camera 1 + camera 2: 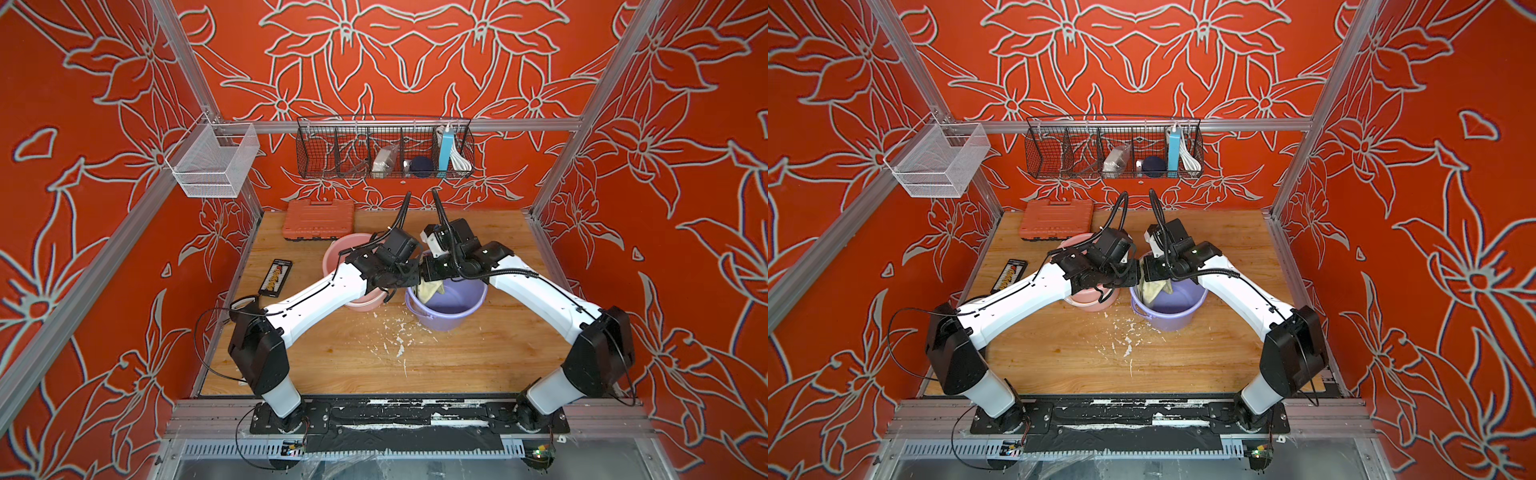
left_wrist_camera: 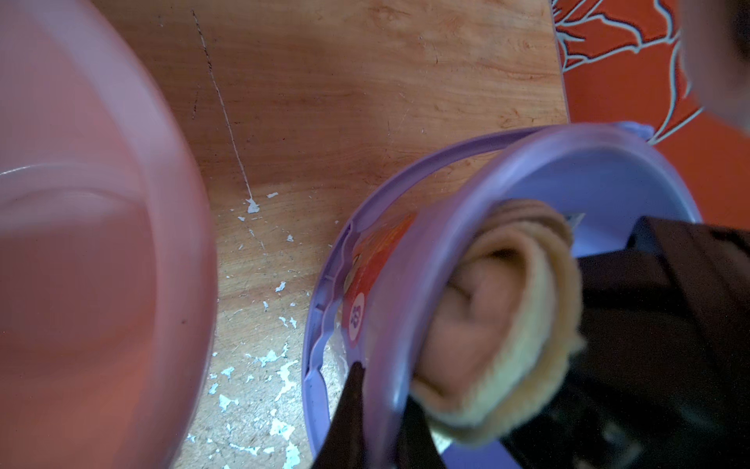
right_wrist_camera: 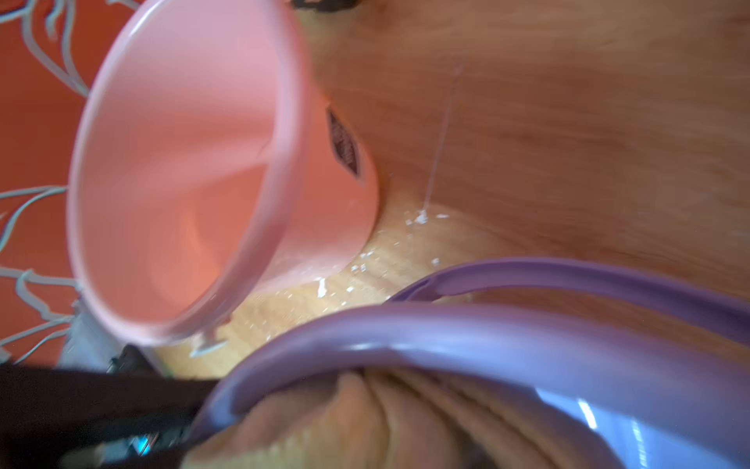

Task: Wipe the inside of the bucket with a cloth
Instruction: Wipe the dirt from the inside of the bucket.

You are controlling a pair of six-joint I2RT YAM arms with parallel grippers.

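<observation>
left gripper (image 2: 381, 392): fingers clamped astride purple bucket (image 2: 399, 292) rim, steadying it | right gripper (image 1: 430, 277): pinched shut on cloth (image 2: 499, 325), bunched against inner wall just beside left fingers, likely wiping

Not much to read here, honestly. The purple bucket (image 2: 410, 260) has an orange-red label (image 2: 371, 268) on its outside wall, and there's a white oval (image 2: 357, 320) on it with two dark characters turned sideways. Could be digits, but it's too blurry to call. The pink bucket (image 3: 182, 162) has a dark diamond-shaped sticker (image 3: 344, 144) with light print that's completely smeared. The black card (image 1: 275, 277) on the table has a white line of print at its far end, way too small to read.
</observation>
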